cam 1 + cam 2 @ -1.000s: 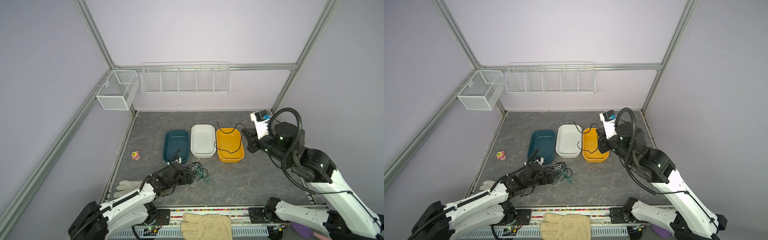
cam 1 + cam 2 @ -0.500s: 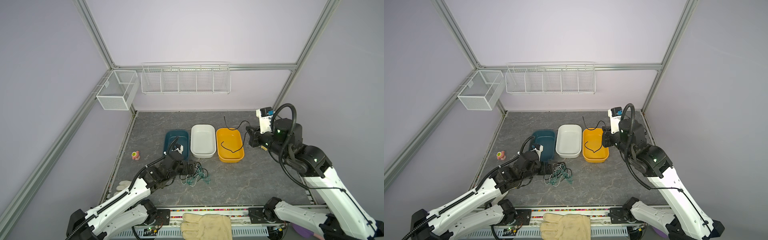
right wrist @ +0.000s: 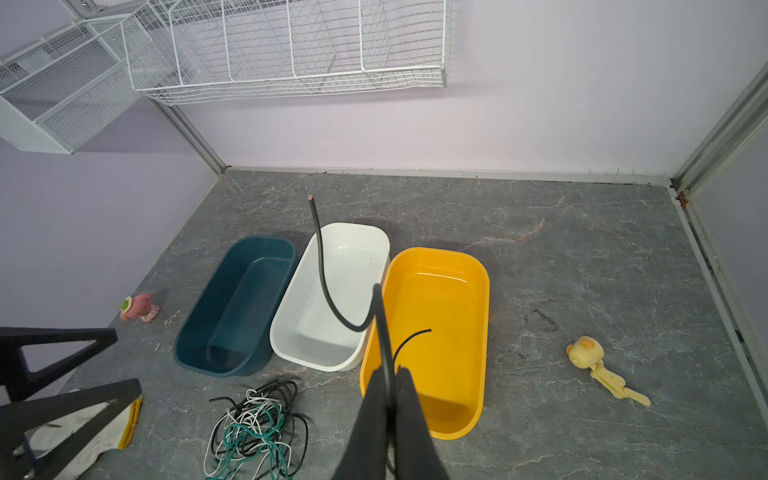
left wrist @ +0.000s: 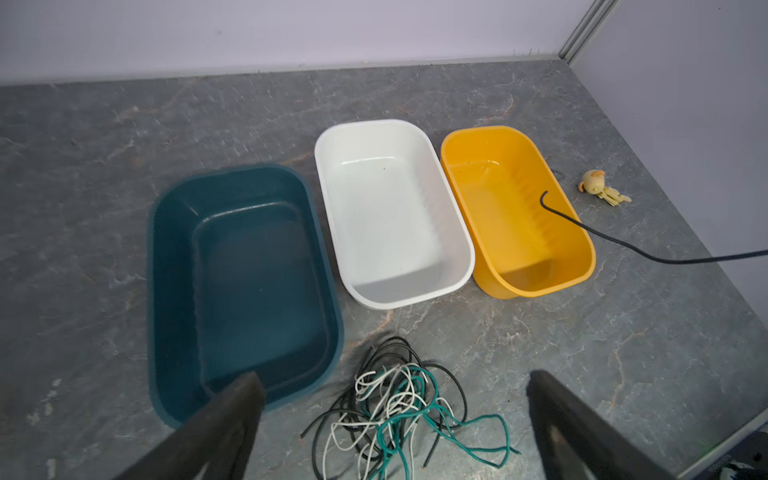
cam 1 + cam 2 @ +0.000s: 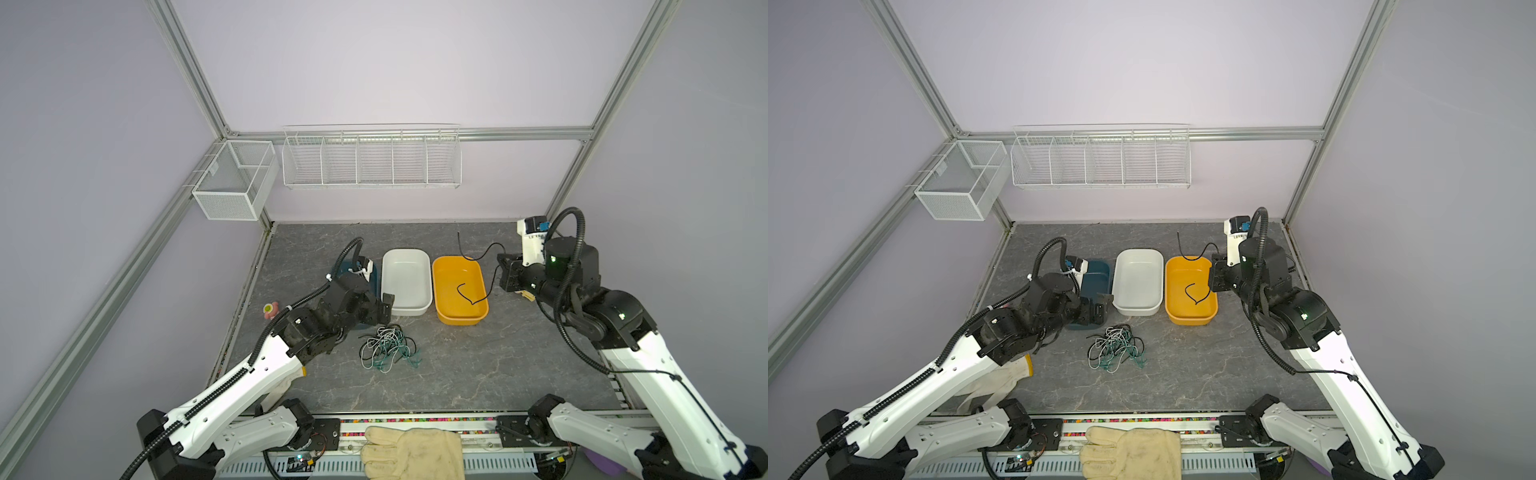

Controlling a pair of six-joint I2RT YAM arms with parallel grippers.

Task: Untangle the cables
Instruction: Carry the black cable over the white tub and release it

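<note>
My right hand (image 3: 388, 370) pinched tight on black cable (image 3: 322, 270), yellow tub (image 3: 486, 291) just ahead. My left hand (image 4: 392, 376) spread wide, holding nothing, cable tangle (image 4: 399, 415) just below.

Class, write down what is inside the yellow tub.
Only a loose end of the black cable hangs there, over the floor of the yellow tub, pinched higher up by the shut right gripper. Whether that end touches the floor cannot be told.

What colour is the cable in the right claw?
The cable is black; right wrist view shows it best.
</note>
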